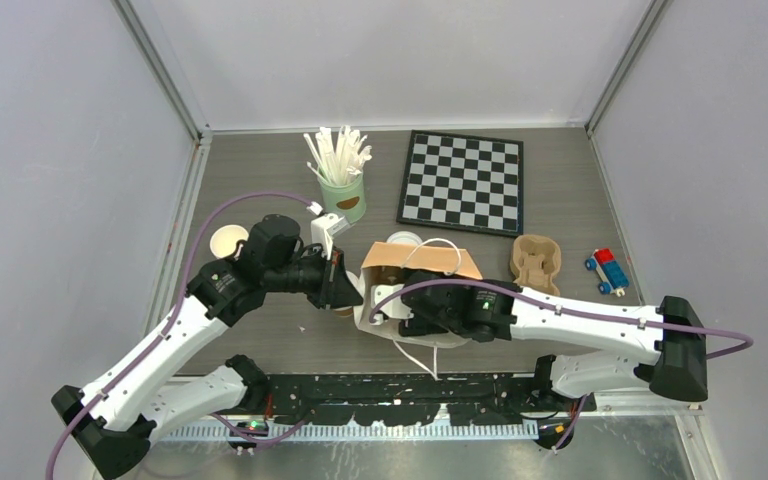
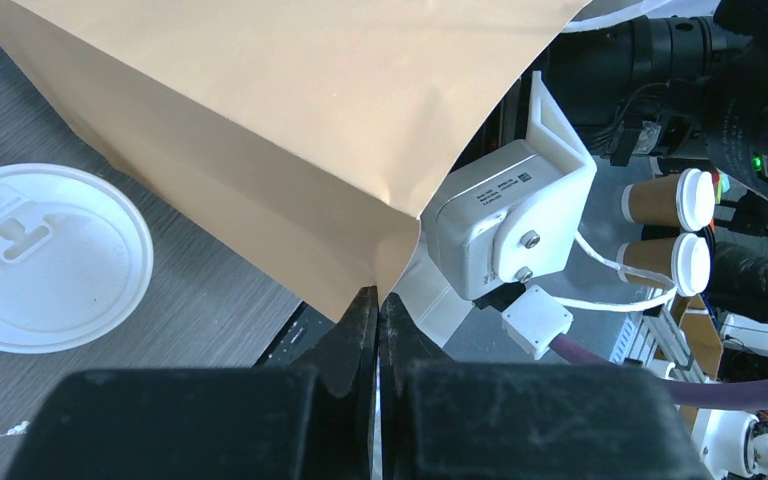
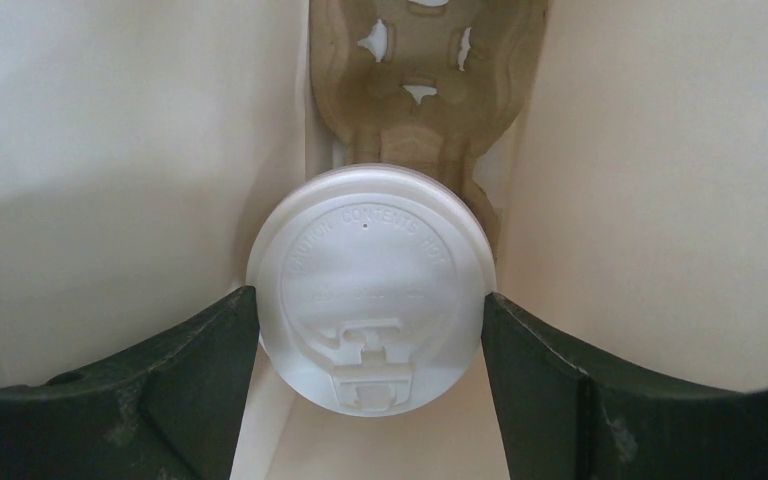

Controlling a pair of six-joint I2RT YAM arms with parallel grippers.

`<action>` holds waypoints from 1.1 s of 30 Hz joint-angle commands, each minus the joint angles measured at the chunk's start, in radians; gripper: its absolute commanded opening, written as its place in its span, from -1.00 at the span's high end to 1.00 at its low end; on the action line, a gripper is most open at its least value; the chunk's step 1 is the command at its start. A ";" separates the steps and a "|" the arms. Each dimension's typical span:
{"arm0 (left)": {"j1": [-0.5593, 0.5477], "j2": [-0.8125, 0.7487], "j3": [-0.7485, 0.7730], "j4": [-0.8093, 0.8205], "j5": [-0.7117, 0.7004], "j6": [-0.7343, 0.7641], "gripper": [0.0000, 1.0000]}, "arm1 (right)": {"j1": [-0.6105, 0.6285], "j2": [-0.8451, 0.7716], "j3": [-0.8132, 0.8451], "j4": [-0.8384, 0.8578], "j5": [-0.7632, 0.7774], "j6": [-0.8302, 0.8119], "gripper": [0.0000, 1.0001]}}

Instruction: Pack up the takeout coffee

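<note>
A tan paper bag (image 1: pixel 422 262) lies in the middle of the table. My left gripper (image 1: pixel 345 285) is shut on the bag's edge (image 2: pixel 400 240), its fingertips (image 2: pixel 378 300) pressed together on the paper. My right gripper (image 1: pixel 400 310) reaches inside the bag. There its fingers (image 3: pixel 210 350) touch both sides of a takeout coffee cup's white lid (image 3: pixel 370 290), in front of a brown pulp tray (image 3: pixel 425 90). A second cup (image 1: pixel 228 240) stands open and lidless at the left. A loose white lid (image 2: pixel 50 258) lies flat beside the bag.
A mint-green can of white sticks (image 1: pixel 342 190) and a checkerboard (image 1: pixel 463 182) stand at the back. A pulp cup tray (image 1: pixel 535 262) and a toy car (image 1: pixel 607 270) lie to the right. Two lidded tan cups (image 2: pixel 665 230) show far behind the right arm.
</note>
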 commanded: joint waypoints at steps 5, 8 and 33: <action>0.003 -0.006 0.016 0.014 0.032 0.000 1.00 | -0.017 -0.003 0.037 0.007 -0.027 -0.037 -0.58; 0.003 0.001 0.020 0.009 0.027 0.005 1.00 | -0.016 -0.018 0.073 -0.036 -0.047 -0.049 -0.58; 0.001 -0.008 0.005 0.027 0.068 0.020 1.00 | -0.018 -0.093 0.010 -0.125 -0.009 -0.106 -0.60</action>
